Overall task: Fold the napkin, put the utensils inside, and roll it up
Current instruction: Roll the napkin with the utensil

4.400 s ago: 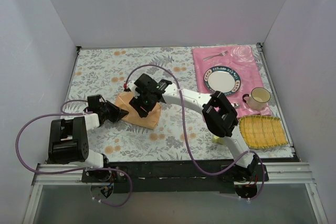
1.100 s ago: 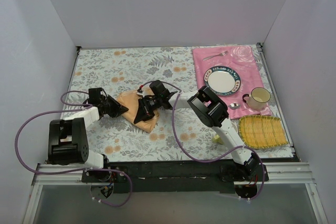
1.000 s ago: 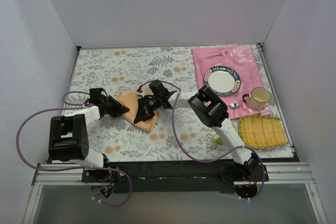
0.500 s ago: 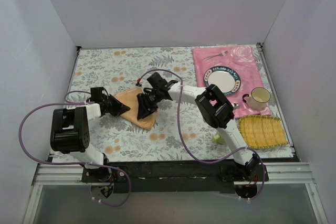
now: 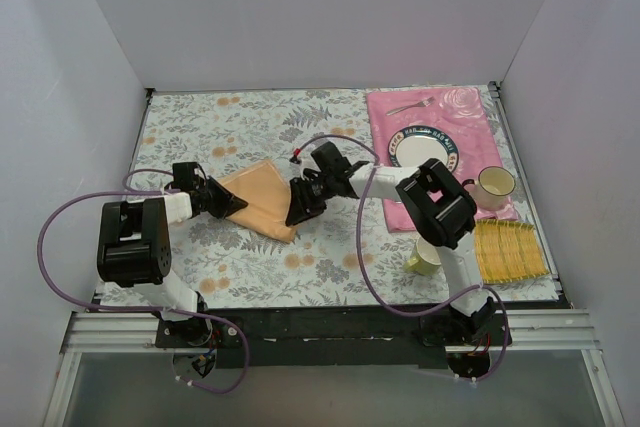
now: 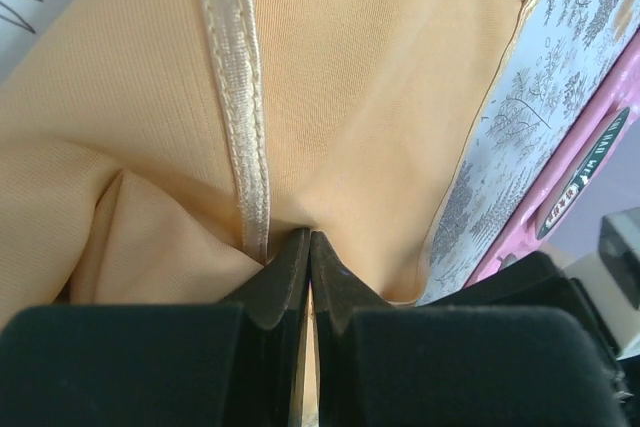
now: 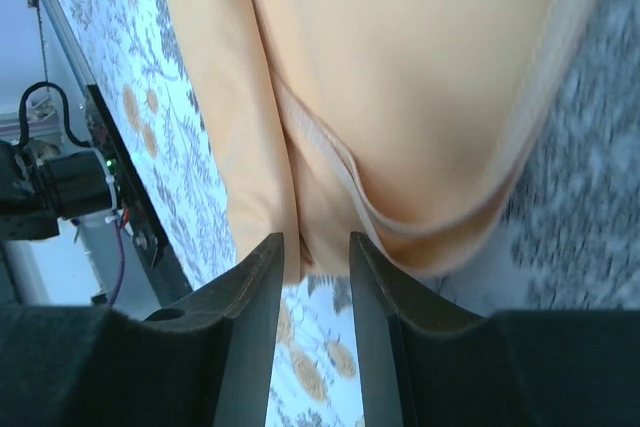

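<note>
The peach-orange napkin (image 5: pixel 260 197) lies folded on the floral tablecloth left of centre. My left gripper (image 5: pixel 236 205) is shut on the napkin's left corner; the left wrist view shows the closed tips (image 6: pixel 308 239) pinching a hemmed fold of the napkin (image 6: pixel 370 97). My right gripper (image 5: pixel 300 211) stands nearly shut at the napkin's right edge. In the right wrist view the napkin (image 7: pixel 400 67) has a layered corner that reaches just to the gap between the fingers (image 7: pixel 262 277). The right gripper (image 7: pixel 315 247) grips nothing. A silver fork (image 5: pixel 410 105) lies at the far end of the pink placemat (image 5: pixel 470 117).
On the placemat stand a white plate with a dark patterned rim (image 5: pixel 425 150) and a cream cup (image 5: pixel 492 185). A yellow woven mat (image 5: pixel 512 247) lies near the right front. A small yellow-green cup (image 5: pixel 424 257) stands beside the right arm. White walls enclose three sides.
My right gripper closed most of the way and moved down and slightly right to the napkin's right edge. The napkin now lies flatter and more exposed. My left gripper stays shut on its corner.
</note>
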{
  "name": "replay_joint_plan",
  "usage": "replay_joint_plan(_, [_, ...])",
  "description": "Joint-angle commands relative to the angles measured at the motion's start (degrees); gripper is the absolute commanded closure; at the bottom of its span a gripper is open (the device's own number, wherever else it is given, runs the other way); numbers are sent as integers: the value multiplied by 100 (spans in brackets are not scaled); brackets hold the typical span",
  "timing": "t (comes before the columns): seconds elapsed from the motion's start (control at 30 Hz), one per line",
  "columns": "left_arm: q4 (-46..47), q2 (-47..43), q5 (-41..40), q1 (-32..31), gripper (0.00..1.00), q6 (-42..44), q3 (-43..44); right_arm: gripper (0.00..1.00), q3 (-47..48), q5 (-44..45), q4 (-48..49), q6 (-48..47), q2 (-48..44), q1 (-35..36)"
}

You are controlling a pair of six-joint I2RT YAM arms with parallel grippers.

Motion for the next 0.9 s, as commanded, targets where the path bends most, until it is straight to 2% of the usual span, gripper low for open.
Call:
replay_joint_plan(0.0, [-354,286,-564,39,100,290,-156,59,-1278,492,1406,1047,-473,61])
replay_joint_plan(0.07, [-336,303,-485,21,100,299,-174,59,-1691,493,1804,1477,-605,123])
replay_joint_plan(0.17, [-336,303,-458,4,100,369,-192,59,-1598,475,1948,1481,-649,255])
replay_joint_plan(0.37, [-371,215,-405,-5,100,378,-235,57,-298,1019,103,242,-746,316])
replay_joint_plan(0.5, [-389,189,-370,-14,100,422,-192,56,824,1240,-477,-522,-483,308])
replay_joint_plan(0.63, [-433,154,-379,-23,100,457,-165,57,1670,1275,-716,-577,316,246])
replay_joint_plan(0.7, [-433,127,-370,-23,100,457,-192,61,1979,1345,-803,-463,763,202])
replay_joint_plan(0.73, [-433,84,-379,-23,100,457,-192,67,2215,1345,-821,-436,887,193])
replay_joint_plan(0.87, [-477,13,-405,-23,100,501,-183,76,1963,1634,-532,-322,1021,185])
